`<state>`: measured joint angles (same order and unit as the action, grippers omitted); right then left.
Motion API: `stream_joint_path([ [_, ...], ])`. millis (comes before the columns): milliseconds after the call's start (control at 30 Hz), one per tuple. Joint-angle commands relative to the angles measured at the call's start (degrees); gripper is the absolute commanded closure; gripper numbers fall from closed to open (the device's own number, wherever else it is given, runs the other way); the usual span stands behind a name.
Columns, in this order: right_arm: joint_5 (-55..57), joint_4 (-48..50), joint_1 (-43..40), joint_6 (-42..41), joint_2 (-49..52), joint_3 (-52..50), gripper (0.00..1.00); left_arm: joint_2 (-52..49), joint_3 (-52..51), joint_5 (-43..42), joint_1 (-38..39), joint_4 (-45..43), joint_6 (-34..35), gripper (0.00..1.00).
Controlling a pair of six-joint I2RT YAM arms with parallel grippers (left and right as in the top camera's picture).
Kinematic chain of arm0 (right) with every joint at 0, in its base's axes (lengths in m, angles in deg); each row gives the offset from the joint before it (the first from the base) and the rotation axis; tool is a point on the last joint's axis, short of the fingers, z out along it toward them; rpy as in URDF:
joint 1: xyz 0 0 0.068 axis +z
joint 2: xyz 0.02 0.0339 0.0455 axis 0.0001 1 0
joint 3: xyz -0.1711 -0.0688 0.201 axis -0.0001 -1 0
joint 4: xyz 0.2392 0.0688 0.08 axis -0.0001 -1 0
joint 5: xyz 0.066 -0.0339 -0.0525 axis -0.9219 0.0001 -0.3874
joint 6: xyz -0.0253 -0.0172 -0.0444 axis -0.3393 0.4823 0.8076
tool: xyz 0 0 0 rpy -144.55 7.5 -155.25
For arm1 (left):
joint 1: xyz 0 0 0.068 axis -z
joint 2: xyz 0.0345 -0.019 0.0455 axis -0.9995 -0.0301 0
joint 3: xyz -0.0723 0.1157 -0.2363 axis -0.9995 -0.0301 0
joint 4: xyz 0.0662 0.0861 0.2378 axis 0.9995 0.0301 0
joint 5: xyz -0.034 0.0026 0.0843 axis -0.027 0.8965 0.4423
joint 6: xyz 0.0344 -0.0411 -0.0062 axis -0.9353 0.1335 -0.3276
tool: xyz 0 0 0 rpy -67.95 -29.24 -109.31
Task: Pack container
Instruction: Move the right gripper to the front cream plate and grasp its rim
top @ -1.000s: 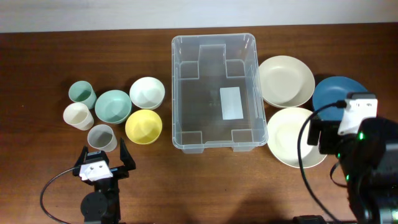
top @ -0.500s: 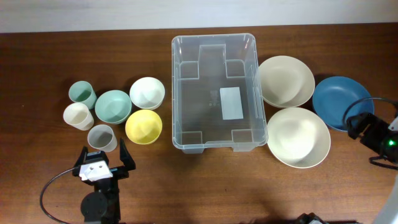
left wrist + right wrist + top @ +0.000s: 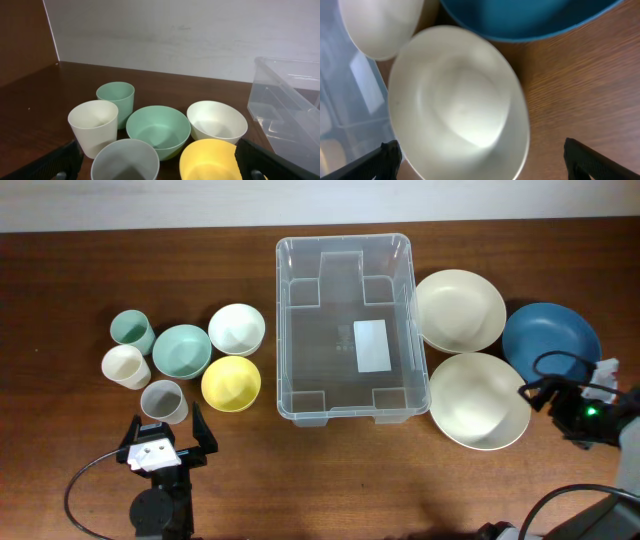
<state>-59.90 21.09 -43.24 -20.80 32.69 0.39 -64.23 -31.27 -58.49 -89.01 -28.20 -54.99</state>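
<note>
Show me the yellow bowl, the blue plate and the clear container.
yellow bowl (image 3: 231, 383): overhead view, middle of its hollow.
blue plate (image 3: 548, 338): overhead view, its centre.
container (image 3: 330, 350): overhead view, bare floor left of the label.

The worktop (image 3: 60, 280) is viewed straight down from overhead; the left wrist view is held low and level, the right wrist view close and downward. An edge of the container (image 3: 345, 330) is shared by all 3.

Your left wrist view cuts the container (image 3: 287, 100) off at the right edge, and the grey cup (image 3: 125, 161) and yellow bowl (image 3: 207, 160) off at the bottom. Your right wrist view is blurred throughout, with the blue plate (image 3: 520, 20) cropped at the top. Overhead, your right arm (image 3: 592, 412) runs off the right edge.
</note>
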Motion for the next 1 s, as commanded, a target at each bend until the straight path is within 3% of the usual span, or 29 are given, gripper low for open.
stream_joint_path([
  [0, 4.4, 2.4, 3.4, 0.0, 0.0, -2.3, 0.01, 0.4, -0.4, 0.2, -0.1, -0.1, -0.7, 0.01],
  [467, 5.3, 20.7, 5.7, -4.0, 0.1, -16.1, 0.01, 0.4, -0.4, 0.2, -0.1, -0.1, -0.7, 0.01],
  [833, 5.3, 21.3, 5.7, -8.3, 0.3, -17.3, 0.01, 0.4, -0.4, 0.2, -0.1, -0.1, -0.7, 0.01],
  [967, 11.1, 20.9, 5.7, -12.5, 1.4, -17.4, 0.01, 0.4, -0.4, 0.2, -0.1, -0.1, -0.7, 0.01],
])
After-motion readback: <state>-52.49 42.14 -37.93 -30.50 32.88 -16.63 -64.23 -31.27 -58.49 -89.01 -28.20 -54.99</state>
